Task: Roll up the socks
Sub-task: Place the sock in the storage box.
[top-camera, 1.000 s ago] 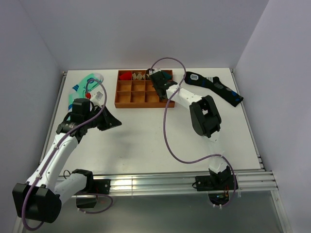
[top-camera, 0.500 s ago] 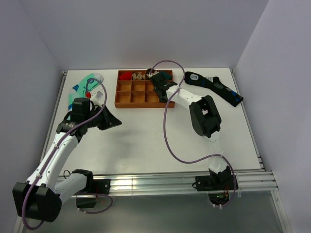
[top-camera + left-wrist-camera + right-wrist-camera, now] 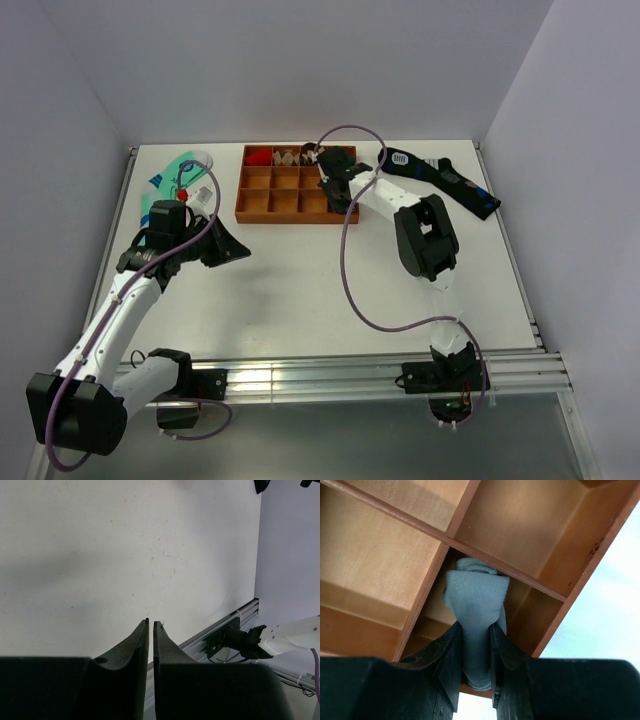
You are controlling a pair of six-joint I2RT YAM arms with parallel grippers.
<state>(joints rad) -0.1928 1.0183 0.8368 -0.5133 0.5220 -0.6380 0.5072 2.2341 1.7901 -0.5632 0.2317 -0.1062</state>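
Two arms work over a white desk (image 3: 300, 290). Furthest left, a mint-green sock (image 3: 176, 172) lies flat, beyond the left claw (image 3: 151, 624) and to its left, apart from it. The left arm (image 3: 118, 312) rises from its base, bends at the elbow and turns its wrist rightward, so the claw hangs high over bare desk with its tips pointing right. Its two fingers are drawn almost together, only a sliver of gap between them, and they hold nothing. To the right of that claw and further back sits a wooden tray (image 3: 272, 215) of square compartments. The right arm (image 3: 425, 235) stretches forward and leftward from its raised elbow, with a purple cable (image 3: 345, 270) looping off it, and puts the right claw (image 3: 474, 626) at the tray's near right corner. That claw is clamped on the socks (image 3: 476, 592), a light-grey roll pinched between both fingers. The roll's folded head stands out past the fingertips, at the mouth of a compartment just beside the tray's outer wall; whether it touches the compartment floor cannot be told. Right of the right claw, on the desk and apart from it, lies a long navy sock (image 3: 440, 178).
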